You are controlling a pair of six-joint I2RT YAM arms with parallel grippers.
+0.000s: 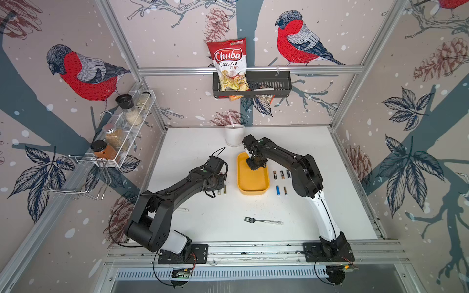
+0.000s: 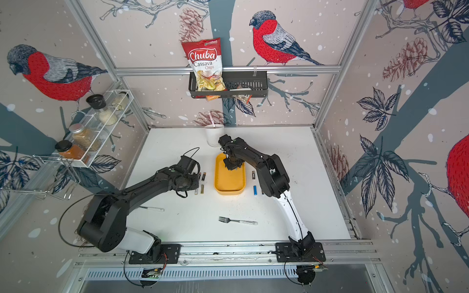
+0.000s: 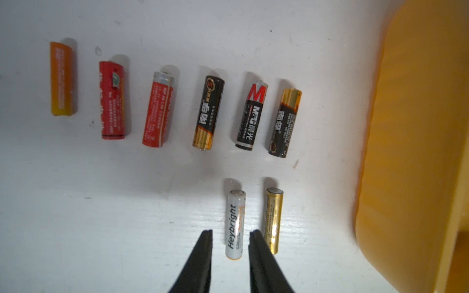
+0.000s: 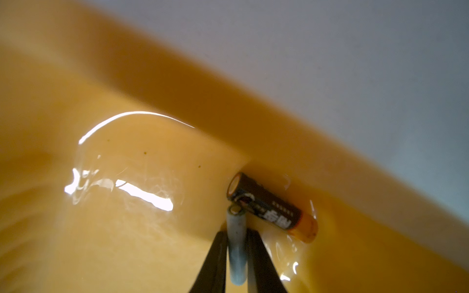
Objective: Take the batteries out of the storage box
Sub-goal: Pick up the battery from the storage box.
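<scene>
The yellow storage box (image 1: 251,182) (image 2: 229,181) stands mid-table. My right gripper (image 1: 256,165) (image 4: 236,231) reaches into its far end and is shut on a pale blue-grey battery (image 4: 237,243). A black-and-orange battery (image 4: 272,208) lies on the box floor against the wall, touching the held one's tip. My left gripper (image 1: 220,185) (image 3: 231,231) hovers open over a white battery (image 3: 235,224), which lies on the table beside a gold battery (image 3: 273,220). Beyond them lies a row of several batteries (image 3: 208,113). More batteries (image 1: 282,175) lie right of the box, one of them blue (image 1: 278,190).
A fork (image 1: 262,221) lies near the table's front. A white cup (image 1: 234,134) stands behind the box. A white-handled utensil (image 2: 152,209) lies by the left arm. On the walls hang a black basket (image 1: 274,85) with a chips bag and a spice rack (image 1: 121,132).
</scene>
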